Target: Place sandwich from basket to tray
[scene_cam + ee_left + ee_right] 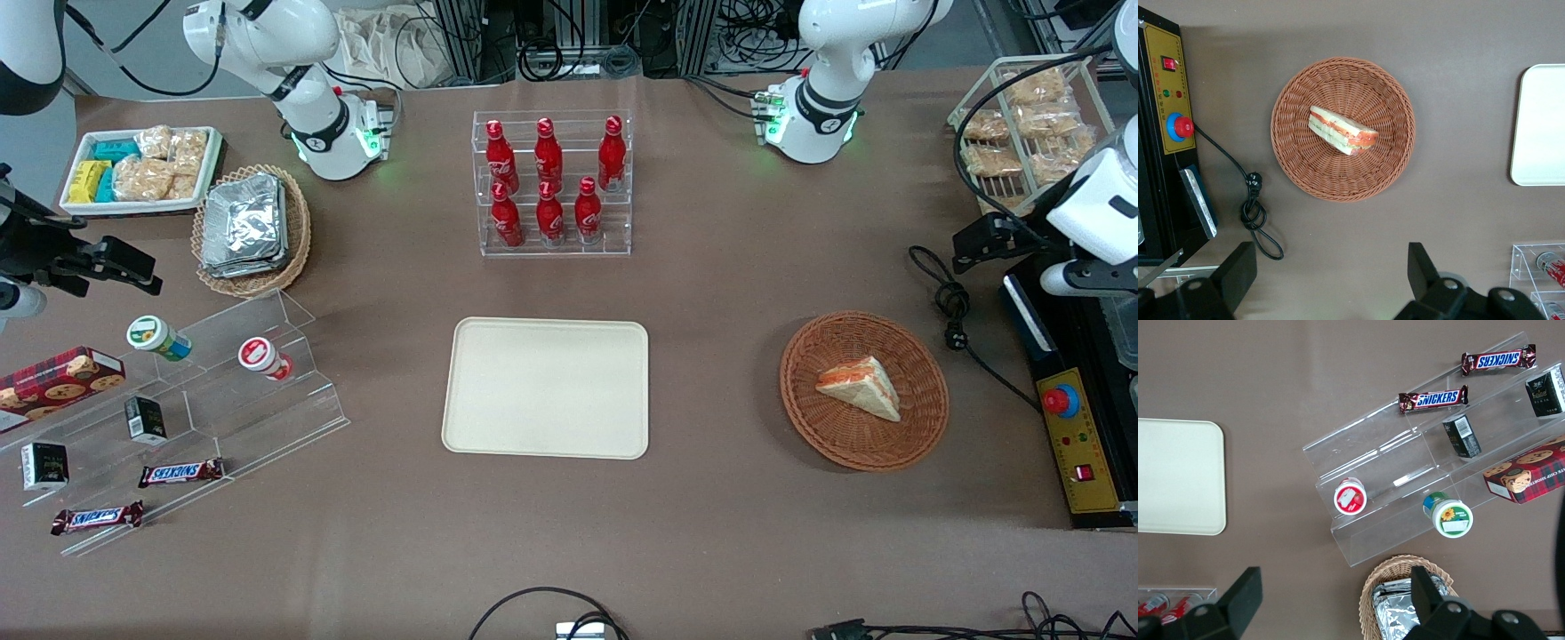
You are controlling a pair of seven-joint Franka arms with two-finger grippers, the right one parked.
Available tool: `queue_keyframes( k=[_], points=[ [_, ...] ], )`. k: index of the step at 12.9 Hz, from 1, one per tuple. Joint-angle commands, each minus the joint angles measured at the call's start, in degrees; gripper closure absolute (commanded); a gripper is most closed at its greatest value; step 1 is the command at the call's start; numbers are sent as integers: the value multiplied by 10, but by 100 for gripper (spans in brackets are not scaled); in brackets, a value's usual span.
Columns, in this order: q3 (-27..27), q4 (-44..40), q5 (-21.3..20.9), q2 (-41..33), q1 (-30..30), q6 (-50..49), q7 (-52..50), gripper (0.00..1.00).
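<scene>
Taking the large flat cream-beige rectangular tray (pixel 546 388) as the landmark: it lies bare in the middle of the brown table, nearer the front camera than the clear rack of red bottles (pixel 551 182), presumably left free to receive the food. Toward the working arm's end of the table from the tray, well apart from it, sits the round shallow brown wicker basket (pixel 864 389), and in it, roughly in the middle of the woven bottom, lies the small triangular white-bread sandwich (pixel 861 388) on its side, its orange-red and green filling layers turned outward along one edge. That flat, centred pose looks to me like an easy target for a grasp from above. Farther from the tray still, at the table's edge, the left arm's black gripper (pixel 1331 280) hangs high with its fingers (pixel 1238 270) spread wide and nothing between them; the wrist camera looks straight down on the basket (pixel 1343 128) and sandwich (pixel 1341 130), so I judge the reach has not begun. A black cable with a plug (pixel 951 311) lies on the table just beside the basket, near the yellow control box (pixel 1077 444). The arm itself is cut off at the front view's edge, and in the wrist view only the tray's near side shows, with two corners.
</scene>
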State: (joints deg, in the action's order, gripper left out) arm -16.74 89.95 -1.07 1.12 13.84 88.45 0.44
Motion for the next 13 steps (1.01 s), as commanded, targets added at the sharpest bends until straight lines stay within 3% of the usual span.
queue_keyframes(
  k=[1,5,9,13],
  points=[
    [-4,-4,-10,-3,0,3,-11,0],
    [-4,-3,-10,-1,0,7,-18,0],
    [-8,3,-3,0,0,16,-155,0],
    [-8,28,-2,3,0,44,-192,0]
  ],
)
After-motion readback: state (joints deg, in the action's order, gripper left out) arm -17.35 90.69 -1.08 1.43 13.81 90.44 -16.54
